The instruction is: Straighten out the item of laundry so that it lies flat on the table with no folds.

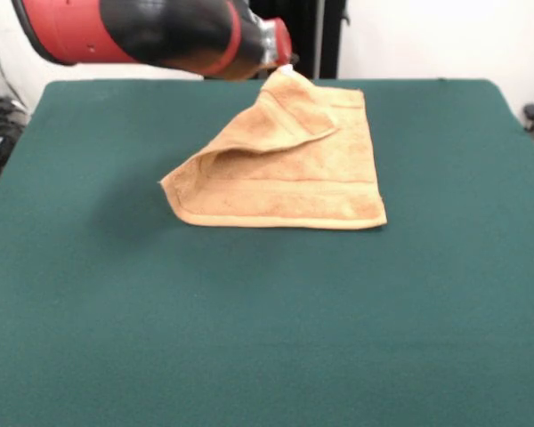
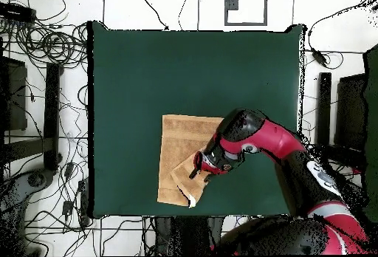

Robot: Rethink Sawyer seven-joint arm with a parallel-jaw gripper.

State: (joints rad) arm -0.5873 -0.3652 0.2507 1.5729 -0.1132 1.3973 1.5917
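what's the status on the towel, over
Gripper at the towel's far corner, corner raised; jaws open. Towel part folded over itself, not flat. Table around it free of obstructions.

Tangled black cables (image 2: 52, 43) sprawl on the pale floor (image 2: 184, 7) beside dark equipment stands (image 2: 52, 106).

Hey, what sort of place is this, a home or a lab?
Most likely a robotics lab: a robot arm works over a green-covered table, and loose cables cover the floor around it.
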